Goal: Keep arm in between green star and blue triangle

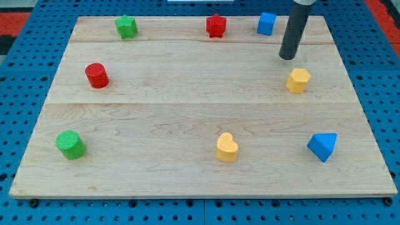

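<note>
The green star lies at the view's top left of the wooden board. The blue triangle lies at the view's bottom right. My tip touches the board at the upper right, just above the yellow hexagon block and below and right of the blue cube. The tip is far to the right of the green star and well above the blue triangle. The rod rises out of the view's top edge.
A red star sits at top centre. A red cylinder is at the left, a green cylinder at the bottom left, a yellow heart at bottom centre. The board lies on blue pegboard.
</note>
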